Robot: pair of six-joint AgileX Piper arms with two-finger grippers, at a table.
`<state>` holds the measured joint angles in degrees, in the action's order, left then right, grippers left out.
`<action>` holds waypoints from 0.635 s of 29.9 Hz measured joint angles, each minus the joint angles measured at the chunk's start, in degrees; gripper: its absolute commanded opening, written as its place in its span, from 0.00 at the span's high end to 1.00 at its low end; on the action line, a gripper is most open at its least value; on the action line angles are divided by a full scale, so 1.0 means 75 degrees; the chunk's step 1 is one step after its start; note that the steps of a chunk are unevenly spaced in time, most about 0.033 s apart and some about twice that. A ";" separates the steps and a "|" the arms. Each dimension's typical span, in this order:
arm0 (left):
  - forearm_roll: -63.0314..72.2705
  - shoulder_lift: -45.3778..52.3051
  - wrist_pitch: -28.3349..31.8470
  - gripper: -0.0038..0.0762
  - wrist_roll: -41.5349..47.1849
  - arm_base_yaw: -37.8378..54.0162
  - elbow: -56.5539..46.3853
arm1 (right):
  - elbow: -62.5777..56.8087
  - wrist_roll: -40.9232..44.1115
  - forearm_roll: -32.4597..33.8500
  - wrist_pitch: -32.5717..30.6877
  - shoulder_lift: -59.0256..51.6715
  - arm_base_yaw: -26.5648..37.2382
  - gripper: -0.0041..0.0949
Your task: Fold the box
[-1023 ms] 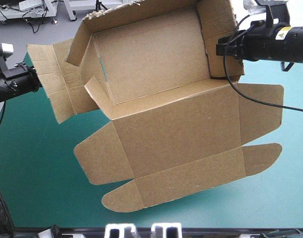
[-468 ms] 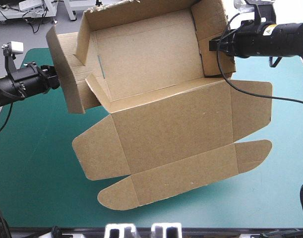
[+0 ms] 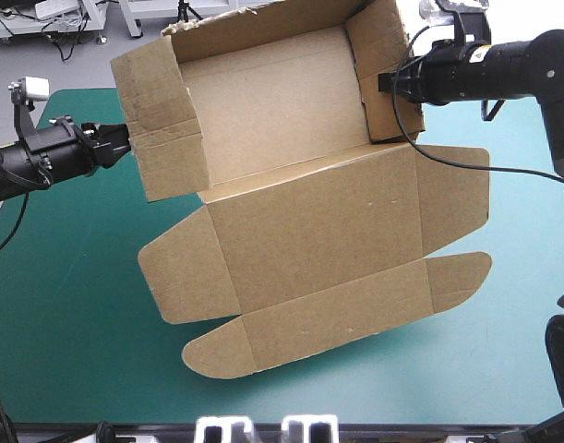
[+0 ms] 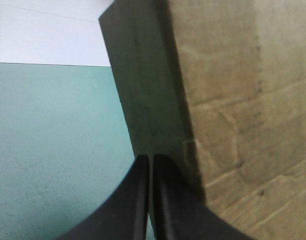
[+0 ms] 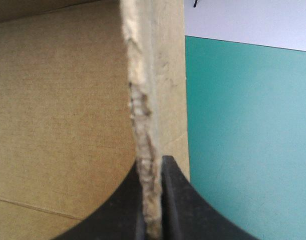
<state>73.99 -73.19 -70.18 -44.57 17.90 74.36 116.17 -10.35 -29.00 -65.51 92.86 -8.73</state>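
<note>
Lid [image 3: 309, 231]: nearest the robot, hanging in the air over the teal-green cover [image 3: 69, 332] with its rounded tuck flaps spread, likely left open out of the way while the walls are formed.
Box [image 3: 272, 101]: an open tray toward the table's far side, its floor showing and the lid hinged off its near edge.
Left gripper [image 3: 118, 144]: black fingers pinched together on the outer edge of the left wall [image 3: 162, 120], apparently to swing that panel upright.
Right gripper [image 3: 385, 85]: fingers clamped on the right wall [image 3: 392, 37], probably bracing the tray against the other arm's push.
High view: gives the whole layout (neither wrist camera shows the lid).
Left wrist view: the fingers [image 4: 132, 200] nearly meet, with the wall's shadowed face rising just ahead.
Right wrist view: the frayed board edge [image 5: 142, 125] sits right between the fingers [image 5: 175, 200].
</note>
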 measured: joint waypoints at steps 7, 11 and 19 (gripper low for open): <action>-0.0087 0.0000 -0.0016 0.68 0.0014 -0.0195 0.0000 | -0.0010 -0.0071 -0.0011 0.0092 0.0121 0.0000 0.97; -0.0187 0.0000 -0.0016 0.58 0.0168 -0.0195 0.0000 | -0.0010 -0.0124 -0.0018 0.0132 0.0205 0.0000 0.98; -0.0203 0.0000 -0.0016 0.57 0.0407 -0.0195 0.0000 | -0.0010 -0.0181 -0.0075 0.0158 0.0448 0.0000 0.97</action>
<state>72.46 -73.19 -70.30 -41.51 16.43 74.36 116.09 -11.71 -29.57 -64.33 96.22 -8.73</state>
